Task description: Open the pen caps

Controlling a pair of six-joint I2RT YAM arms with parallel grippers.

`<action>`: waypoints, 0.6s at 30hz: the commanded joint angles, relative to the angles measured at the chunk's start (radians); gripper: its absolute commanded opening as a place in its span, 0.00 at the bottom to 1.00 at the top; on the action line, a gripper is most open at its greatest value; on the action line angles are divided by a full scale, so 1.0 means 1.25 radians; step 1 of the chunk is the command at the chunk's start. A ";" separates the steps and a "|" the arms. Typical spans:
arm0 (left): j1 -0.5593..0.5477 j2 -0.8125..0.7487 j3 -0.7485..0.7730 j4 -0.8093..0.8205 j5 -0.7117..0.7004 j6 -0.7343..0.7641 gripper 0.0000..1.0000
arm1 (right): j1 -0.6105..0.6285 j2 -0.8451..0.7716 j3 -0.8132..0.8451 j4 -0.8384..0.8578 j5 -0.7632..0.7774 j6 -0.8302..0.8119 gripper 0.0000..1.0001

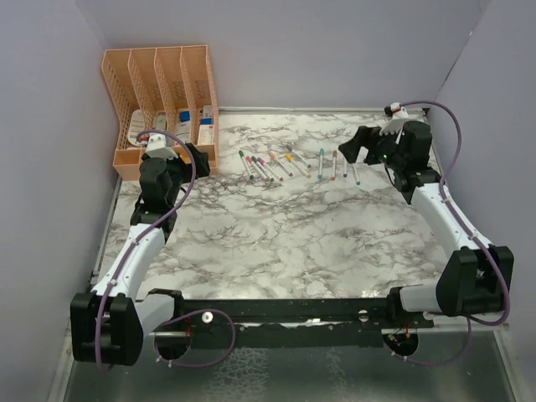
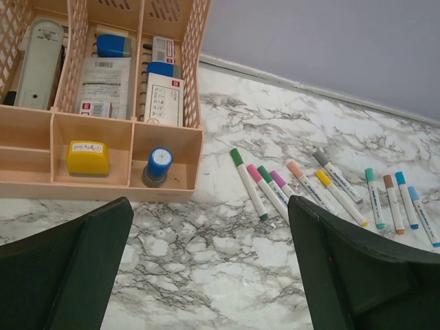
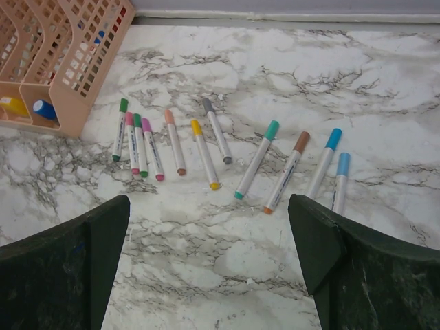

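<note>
Several slim white pens (image 1: 293, 163) lie in a loose row on the marble table (image 1: 276, 234), towards the back. Each pen carries its coloured pen cap on the far end, such as the green cap (image 3: 124, 104), the teal cap (image 3: 273, 129) and the green cap (image 2: 236, 157). My left gripper (image 1: 197, 157) hovers left of the row, beside the organiser, open and holding nothing (image 2: 210, 213). My right gripper (image 1: 356, 144) hangs at the right end of the row, also open with only bare marble between its fingers (image 3: 210, 206).
A peach organiser (image 1: 163, 100) stands at the back left corner, holding boxes, a yellow block (image 2: 87, 157) and a blue round stamp (image 2: 158, 165). Grey walls close in the left, back and right sides.
</note>
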 commanded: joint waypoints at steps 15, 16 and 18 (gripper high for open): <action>0.000 -0.018 0.002 -0.036 -0.031 -0.057 0.99 | 0.001 0.138 0.177 -0.192 0.148 -0.028 0.99; 0.000 -0.017 0.005 -0.041 -0.029 -0.056 0.99 | 0.000 0.162 0.196 -0.215 0.166 -0.033 0.99; 0.000 -0.023 0.001 -0.041 -0.026 -0.062 0.99 | 0.001 0.212 0.232 -0.245 0.202 -0.045 0.99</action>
